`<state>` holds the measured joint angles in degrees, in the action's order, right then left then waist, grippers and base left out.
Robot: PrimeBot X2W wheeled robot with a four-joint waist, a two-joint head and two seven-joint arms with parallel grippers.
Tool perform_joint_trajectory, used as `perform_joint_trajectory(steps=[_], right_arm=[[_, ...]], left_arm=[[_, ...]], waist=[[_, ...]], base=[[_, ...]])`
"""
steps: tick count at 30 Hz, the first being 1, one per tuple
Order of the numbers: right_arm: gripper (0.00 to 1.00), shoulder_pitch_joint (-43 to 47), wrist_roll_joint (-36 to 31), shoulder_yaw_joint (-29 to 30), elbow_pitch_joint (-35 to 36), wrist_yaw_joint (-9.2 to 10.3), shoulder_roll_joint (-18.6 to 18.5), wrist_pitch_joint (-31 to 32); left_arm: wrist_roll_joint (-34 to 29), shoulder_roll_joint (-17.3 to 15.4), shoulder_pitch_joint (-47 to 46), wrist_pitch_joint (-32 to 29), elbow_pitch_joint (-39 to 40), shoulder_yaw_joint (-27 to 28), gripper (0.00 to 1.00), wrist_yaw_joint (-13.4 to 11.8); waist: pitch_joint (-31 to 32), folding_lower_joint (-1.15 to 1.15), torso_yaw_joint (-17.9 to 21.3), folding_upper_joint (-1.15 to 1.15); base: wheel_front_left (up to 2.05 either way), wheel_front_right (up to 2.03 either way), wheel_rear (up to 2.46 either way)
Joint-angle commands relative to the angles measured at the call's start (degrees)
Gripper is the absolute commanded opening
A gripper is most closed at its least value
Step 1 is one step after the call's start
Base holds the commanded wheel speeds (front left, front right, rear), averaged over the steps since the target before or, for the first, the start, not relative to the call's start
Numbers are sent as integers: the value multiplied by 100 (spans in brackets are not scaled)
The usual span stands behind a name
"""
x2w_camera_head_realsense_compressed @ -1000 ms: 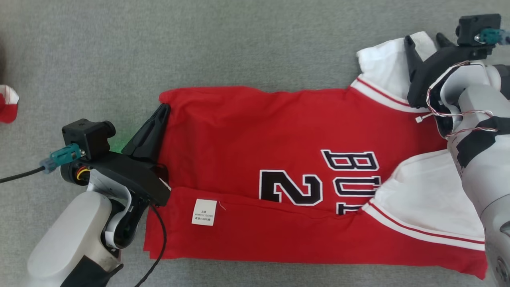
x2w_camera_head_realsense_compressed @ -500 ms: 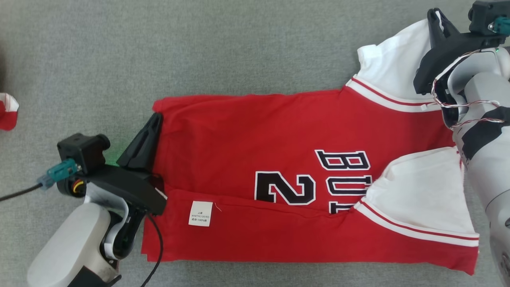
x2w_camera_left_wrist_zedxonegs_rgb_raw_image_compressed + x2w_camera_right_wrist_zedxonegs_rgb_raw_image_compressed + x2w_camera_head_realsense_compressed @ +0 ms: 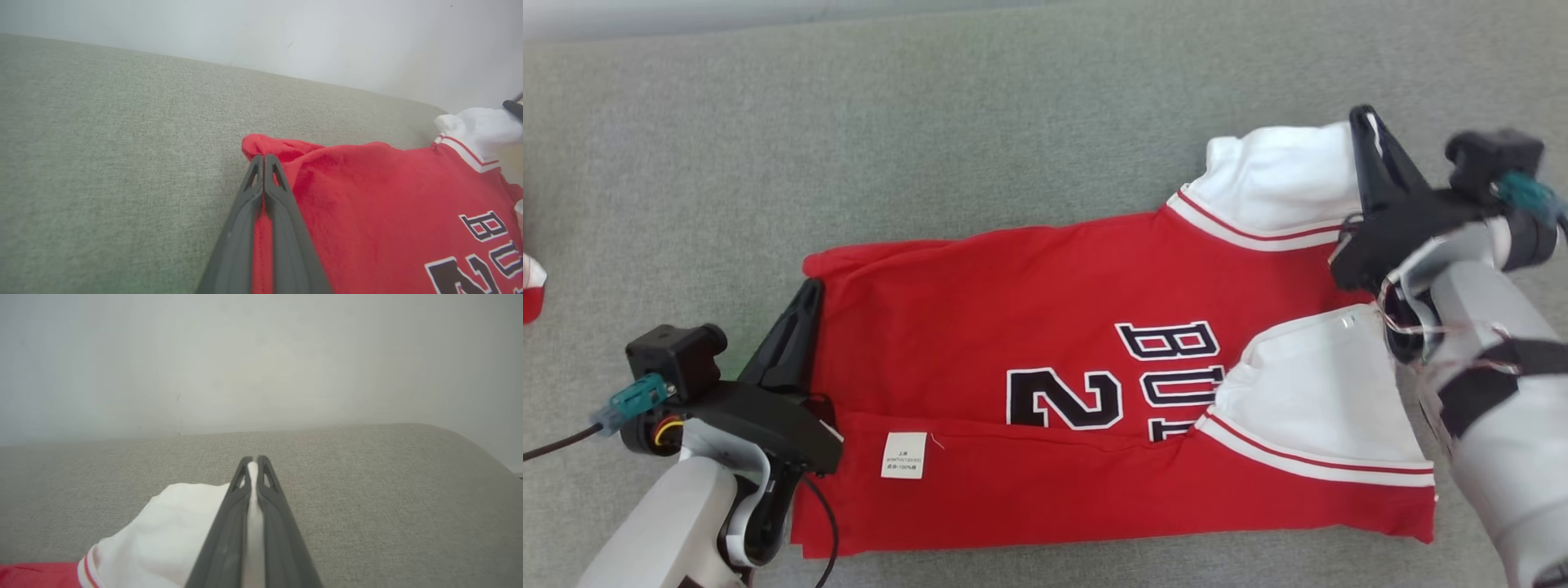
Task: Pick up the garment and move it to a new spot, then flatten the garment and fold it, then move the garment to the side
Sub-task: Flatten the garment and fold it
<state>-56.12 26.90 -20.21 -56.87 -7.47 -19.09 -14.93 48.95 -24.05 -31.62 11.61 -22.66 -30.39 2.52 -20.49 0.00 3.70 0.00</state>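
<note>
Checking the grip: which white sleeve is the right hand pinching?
The far sleeve, clamped in the right hand; the near sleeve lies flat, ungripped.

A grey-green woven surface (image 3: 931,122) runs under the head view, plain and lightly mottled; along the top edge it meets a pale band, probably the foot of the wall (image 3: 286,32), which the wrist views show smooth and off-white; a small dark speck (image 3: 178,399) marks it; at the far left lies a red and white scrap (image 3: 531,287), cut off by the frame; the surface's far corner rounds off in the right wrist view.
</note>
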Motion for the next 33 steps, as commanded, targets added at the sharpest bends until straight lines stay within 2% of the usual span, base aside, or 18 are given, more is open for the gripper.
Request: perform_joint_trajectory(steps=[1,8,9,14,25,33], right_arm=[[0,245,149,31,288,-7,-82,-27],[0,1682,624,257,1981,-7,-304,-21],[0,2113,745,360,2353,-7,-306,-21],[0,2989,862,607,3116,-7,-288,-22],[0,4567,947,1284,4156,-7,-26,-21],[0,5233,963,1686,4143,-7,150,-21]], left_arm=[[-4,-28,101,57,-34,33,0,-23],[29,-4,257,200,-214,123,0,-41],[0,12,268,228,-266,141,0,-47],[-94,86,438,302,-337,154,0,-4],[-425,286,919,360,-188,384,0,31],[-747,624,1888,361,373,894,0,34]], waist=[[119,0,102,0],[310,0,208,0],[357,0,228,0],[484,0,233,0],[797,0,97,0],[899,0,51,0]], base=[[0,0,0],[0,0,0],[0,0,0],[0,0,0],[0,0,0],[0,0,0]])
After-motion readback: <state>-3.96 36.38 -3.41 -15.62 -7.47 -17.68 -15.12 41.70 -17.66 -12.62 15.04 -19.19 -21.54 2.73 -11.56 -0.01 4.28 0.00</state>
